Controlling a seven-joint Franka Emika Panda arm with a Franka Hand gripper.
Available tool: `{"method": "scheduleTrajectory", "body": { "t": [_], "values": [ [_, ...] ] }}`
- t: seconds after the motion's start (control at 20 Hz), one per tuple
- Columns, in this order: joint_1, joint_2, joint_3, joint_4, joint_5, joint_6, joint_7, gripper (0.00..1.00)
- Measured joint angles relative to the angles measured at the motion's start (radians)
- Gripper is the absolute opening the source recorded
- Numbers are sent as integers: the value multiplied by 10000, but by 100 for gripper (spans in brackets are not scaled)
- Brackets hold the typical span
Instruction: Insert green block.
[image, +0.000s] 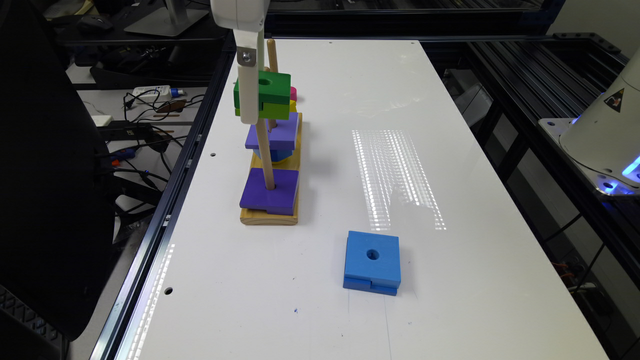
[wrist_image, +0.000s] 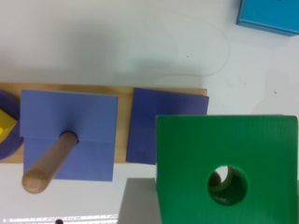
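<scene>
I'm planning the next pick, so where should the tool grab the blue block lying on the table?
Probably the blue block is best taken from straight above, across two opposite flat side walls. It lies flat and alone on the white table, hole up, so its sides look open to reach.

A robotics lab. A white worktop (image: 425, 165) sits in a black metal frame (image: 530, 65). At the frame's right edge, a white robot base (image: 607, 132) glows blue. At upper left, tangled cables (image: 145, 107), a power strip (image: 152, 92) and a monitor stand (image: 167, 20).
</scene>
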Motion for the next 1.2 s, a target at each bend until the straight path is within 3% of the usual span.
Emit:
{"method": "scheduleTrajectory", "body": {
  "t": [0.55,0.85,1.2],
  "values": [
    [-6,42,-19,1,-17,17,-1,0],
    [-4,441,-21,18,-87,438,-1,0],
    [-4,444,-22,19,-91,443,-1,0]
  ]
}}
